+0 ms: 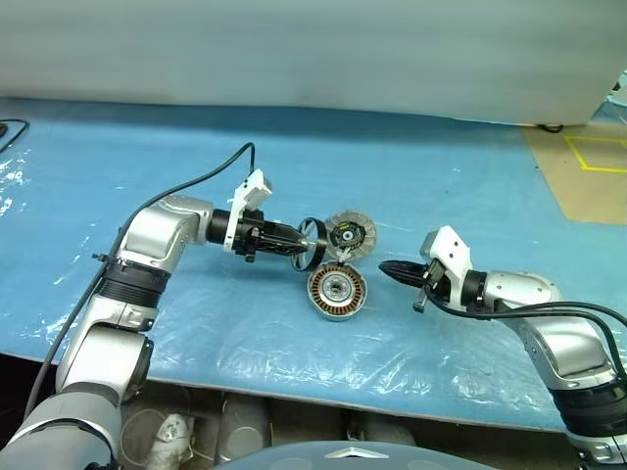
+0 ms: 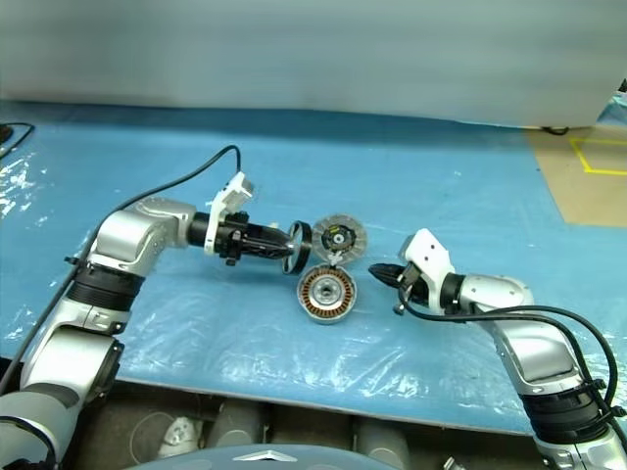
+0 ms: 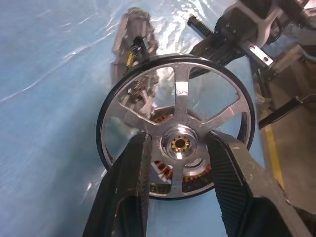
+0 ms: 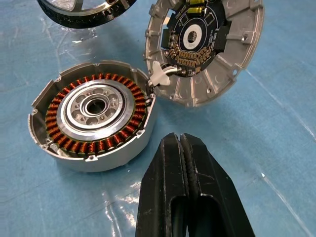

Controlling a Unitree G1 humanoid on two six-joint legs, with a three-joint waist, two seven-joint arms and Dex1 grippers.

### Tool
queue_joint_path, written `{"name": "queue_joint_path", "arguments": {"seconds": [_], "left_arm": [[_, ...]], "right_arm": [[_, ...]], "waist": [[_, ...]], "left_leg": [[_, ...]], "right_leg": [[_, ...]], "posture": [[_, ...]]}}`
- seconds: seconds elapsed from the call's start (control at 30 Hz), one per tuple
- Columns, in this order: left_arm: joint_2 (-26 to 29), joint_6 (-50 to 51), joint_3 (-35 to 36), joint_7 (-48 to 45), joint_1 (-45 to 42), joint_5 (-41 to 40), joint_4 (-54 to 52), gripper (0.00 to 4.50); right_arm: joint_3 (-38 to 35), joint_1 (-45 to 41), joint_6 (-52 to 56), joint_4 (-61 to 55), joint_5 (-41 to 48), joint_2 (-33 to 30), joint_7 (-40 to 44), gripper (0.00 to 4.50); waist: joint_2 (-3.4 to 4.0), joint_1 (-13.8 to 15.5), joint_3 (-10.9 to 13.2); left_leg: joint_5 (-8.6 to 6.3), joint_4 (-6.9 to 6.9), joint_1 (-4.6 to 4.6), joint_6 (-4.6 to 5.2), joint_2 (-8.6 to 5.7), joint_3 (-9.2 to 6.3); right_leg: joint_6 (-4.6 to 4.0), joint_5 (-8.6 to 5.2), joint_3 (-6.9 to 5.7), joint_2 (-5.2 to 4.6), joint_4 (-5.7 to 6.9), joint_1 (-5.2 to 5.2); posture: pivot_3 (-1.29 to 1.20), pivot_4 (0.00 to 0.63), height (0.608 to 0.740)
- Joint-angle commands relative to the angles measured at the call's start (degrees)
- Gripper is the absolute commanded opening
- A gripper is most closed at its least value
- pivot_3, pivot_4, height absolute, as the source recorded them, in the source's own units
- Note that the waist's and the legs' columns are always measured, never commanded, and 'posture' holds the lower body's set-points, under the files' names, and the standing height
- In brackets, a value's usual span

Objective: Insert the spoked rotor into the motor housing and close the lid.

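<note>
One round grey metal motor housing (image 4: 91, 121) with copper-brown windings sits on the blue plastic-covered worktop (image 1: 470, 176). One round grey lid (image 4: 205, 49) with a dark circuit centre leans at the housing's edge. One thin black spoked rotor (image 3: 177, 128) with silver spokes hangs just beside the housing. Two black two-fingered pincers flank it: left pincer (image 3: 180, 163), right pincer (image 4: 181, 148).

The left hand's fingers (image 3: 133, 182) cover the spoked rotor's (image 3: 183, 94) lower rim; the motor housing (image 3: 165, 168) is mostly hidden behind it.

The lid (image 1: 350, 235) stands open behind the motor housing (image 1: 337, 292), spoked rotor (image 1: 312, 244) left.
</note>
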Motion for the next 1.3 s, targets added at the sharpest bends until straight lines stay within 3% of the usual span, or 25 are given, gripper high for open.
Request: {"name": "queue_joint_path", "arguments": {"seconds": [0.03, 0.7, 1.3], "left_arm": [[-0.4, 0.5, -0.2, 0.5, -0.2, -1.9, -2.4, 1.8], [-2.8, -1.3, -6.1, 1.0, 0.8, -1.0, -0.6, 1.8], [1.4, -5.1, -12.3, -1.0, 0.5, 4.1, -0.2, 1.8]], "right_arm": [[-1.8, 1.0, 1.2, -4.2, 1.7, -0.8, -0.3, 0.0], [-2.4, 7.3, -4.1, -8.0, 1.2, -1.2, -1.3, 0.0], [-1.6, 6.8, -3.9, -7.7, 0.7, -1.6, -1.9, 0.0]], "waist": [[0.0, 0.0, 0.0], [0.0, 0.1, 0.0], [0.02, 0.1, 0.0]], "left_leg": [[0.0, 0.0, 0.01, 0.0, 0.0, 0.0], [0.0, 0.0, -0.01, 0.01, 0.0, -0.01], [0.0, 0.01, 0.1, 0.01, 0.0, -0.01]], "right_leg": [[0.0, 0.0, 0.0, 0.0, 0.0, 0.0], [0.01, 0.0, 0.0, 0.01, -0.05, 0.01], [0.02, 0.0, 0.0, 0.0, -0.04, 0.12]], "posture": [[0.0, 0.15, 0.74], [0.0, 0.15, 0.74], [0.0, 0.15, 0.74]]}}
